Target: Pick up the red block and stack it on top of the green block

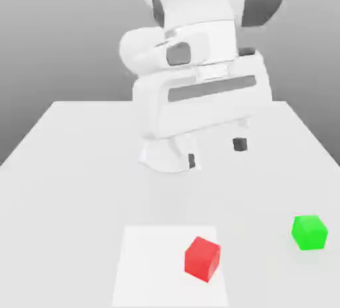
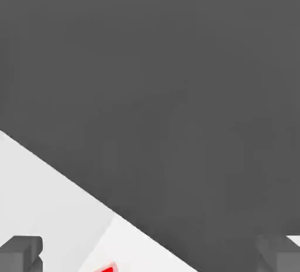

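Item: red block (image 1: 202,258). I log it on the white table (image 1: 66,167), near the front edge, resting on a slightly brighter square patch (image 1: 153,260). Untouched.

Item: green block (image 1: 309,231). On the same table, toward the exterior view's right of the red one, well apart from it. Nothing on top.

Item: gripper (image 1: 216,153). It hangs above the table behind both blocks, well clear of the red one. Two dark fingertips (image 1: 240,144) stand wide apart with nothing between them; I judge it fully spread and empty. The hand view agrees: one finger (image 2: 20,252) at each lower corner, gap bare.

Step in hand: I judge this the approach, before any grasp. My next move calls for carrying the hand forward over the red block, squaring the fingers to its turned faces, then descending.

Obscured: the hand view cuts the red block (image 2: 105,267) to a sliver at the frame edge. The arm's upper links run out of the exterior view.
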{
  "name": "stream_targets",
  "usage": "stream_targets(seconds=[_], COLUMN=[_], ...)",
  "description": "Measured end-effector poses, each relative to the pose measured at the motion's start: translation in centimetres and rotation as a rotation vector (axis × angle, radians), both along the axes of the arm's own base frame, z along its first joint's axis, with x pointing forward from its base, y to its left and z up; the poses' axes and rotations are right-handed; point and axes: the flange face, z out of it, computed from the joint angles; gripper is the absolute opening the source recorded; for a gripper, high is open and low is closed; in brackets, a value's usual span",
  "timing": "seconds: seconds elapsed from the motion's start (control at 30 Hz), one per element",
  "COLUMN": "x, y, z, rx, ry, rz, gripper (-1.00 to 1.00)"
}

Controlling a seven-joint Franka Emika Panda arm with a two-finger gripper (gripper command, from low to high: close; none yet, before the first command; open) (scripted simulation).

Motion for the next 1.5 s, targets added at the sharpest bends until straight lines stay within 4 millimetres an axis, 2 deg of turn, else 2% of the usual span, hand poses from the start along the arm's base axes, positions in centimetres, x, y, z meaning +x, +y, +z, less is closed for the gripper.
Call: stream_targets(seconds=[0.2, 0.43, 0.47, 0.7, 0.9, 0.93, 0.97, 1.1, 1.3, 1.33, 1.37, 1.5], x=[-3.2, -4.0, -4.1, -4.1, -4.1, -4.2, -4.4, -6.4, -12.0, -12.7, -12.8, -12.7], y=[1.0, 0.7, 0.7, 0.7, 0.7, 1.6, 3.5, 11.8, 22.8, 23.9, 24.2, 24.3], z=[-11.2, -19.1, -19.7, -19.7, -14.2, -13.6, -13.3, -12.0, -10.2, -10.3, -10.9, -15.2], rx=[-0.126, -0.156, -0.155, -0.155, -0.155, -0.156, -0.16, -0.181, -0.215, -0.219, -0.22, -0.222], ry=[0.149, 0.18, 0.181, 0.182, 0.182, 0.181, 0.177, 0.157, 0.122, 0.117, 0.116, 0.115], rz=[0.243, 0.293, 0.292, 0.292, 0.294, 0.323, 0.379, 0.639, 1.017, 1.059, 1.071, 1.078], gripper=[0.0, 0.0, -1.0, -1.0, -1.0, -1.0, -1.0, -1.0, -1.0, -1.0, -1.0, -1.0])
